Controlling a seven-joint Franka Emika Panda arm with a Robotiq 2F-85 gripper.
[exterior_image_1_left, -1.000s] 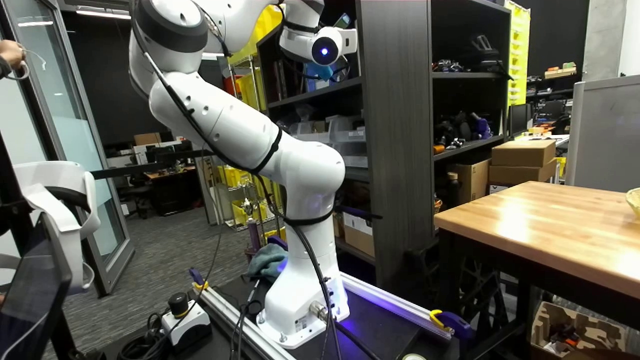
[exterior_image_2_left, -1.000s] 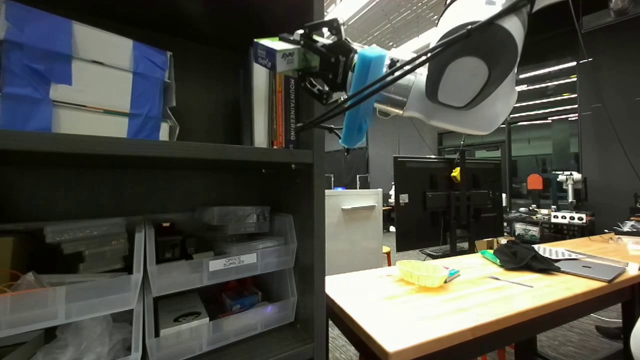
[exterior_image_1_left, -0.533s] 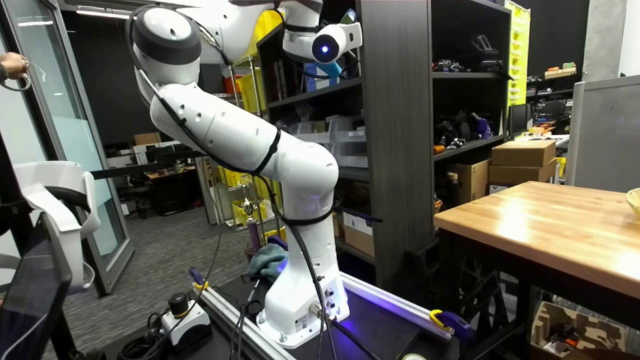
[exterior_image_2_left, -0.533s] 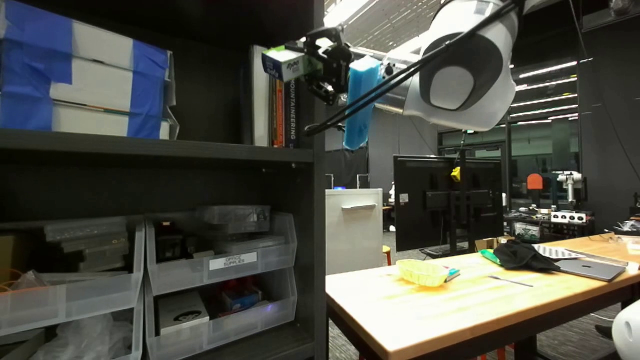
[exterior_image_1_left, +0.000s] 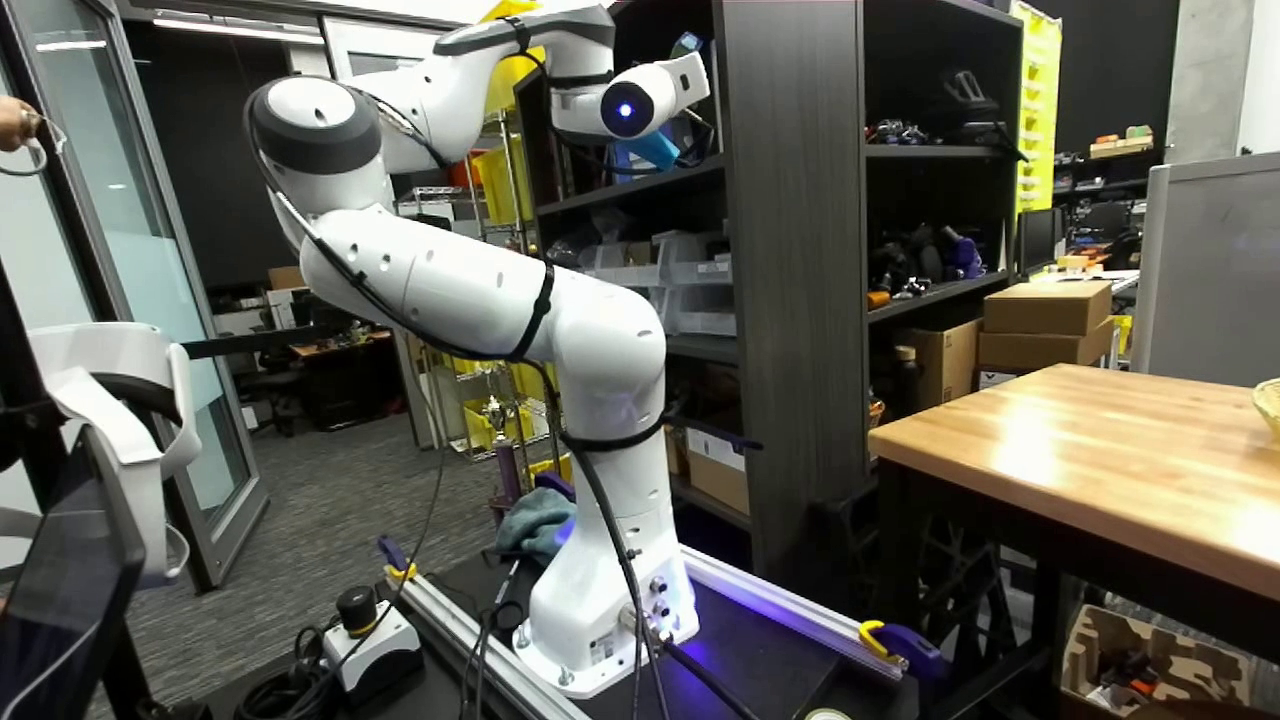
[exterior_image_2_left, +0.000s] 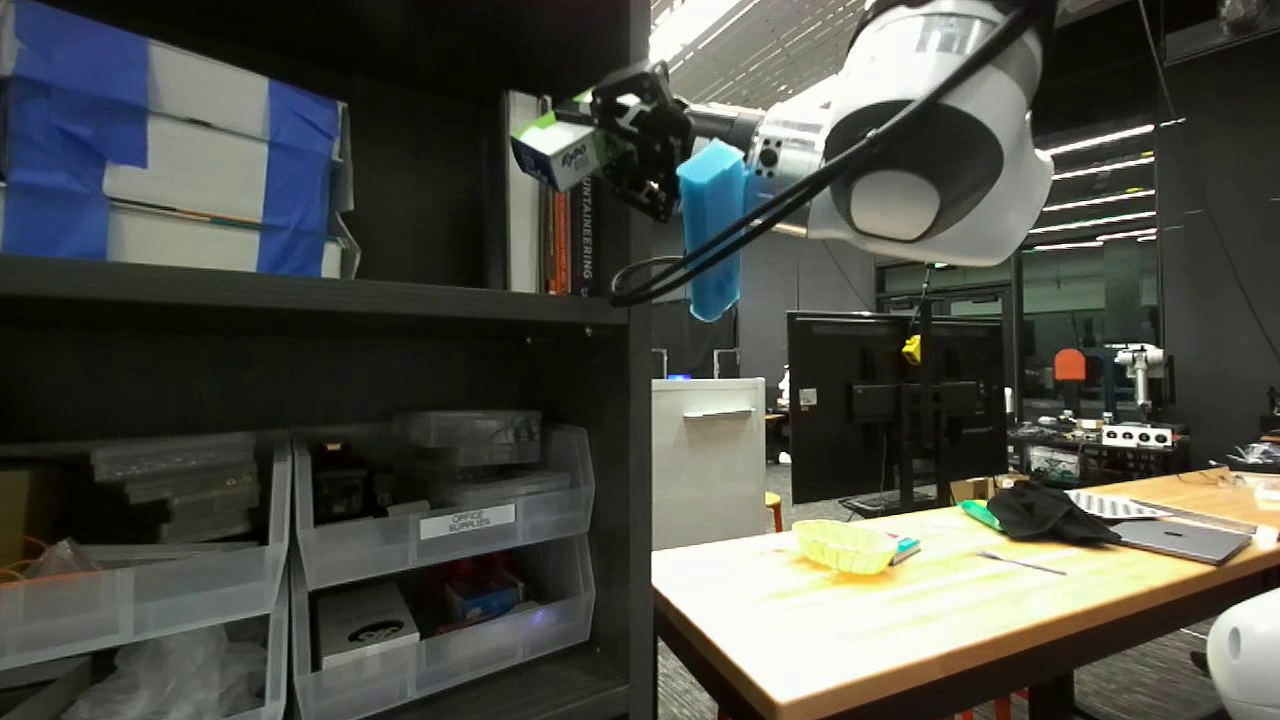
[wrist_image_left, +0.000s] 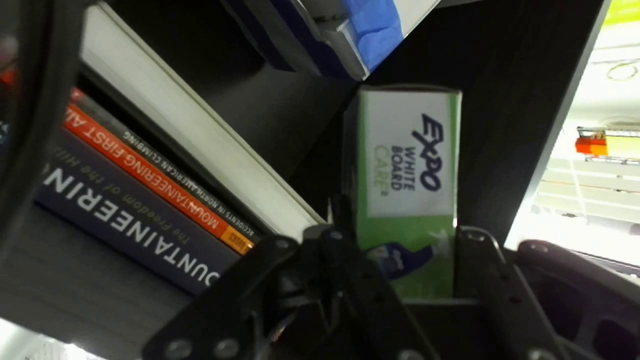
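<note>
And holding! Clamped with the gripper (wrist_image_left: 407, 235) on both sides of the Expo box (wrist_image_left: 412, 155), oblong, crisp-edged, jutting toward twelve o'clock in the wrist view. Best squeezed evenly, being probably thin card; mind the books (wrist_image_left: 145, 172) at nine o'clock, flat-spined, standing close together. Farther out, at eleven, spotting a blocky white stack (wrist_image_left: 374, 27) bound in wrinkled blue tape, and, at seven in an exterior view, smooth translucent bins (exterior_image_2_left: 400, 555).

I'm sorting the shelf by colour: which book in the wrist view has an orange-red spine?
The slim book lettered "Mountaineering First", standing between "Accidents in North American Climbing" and the thick "Mountaineering" volume; both neighbours' spines are mostly dark.
</note>
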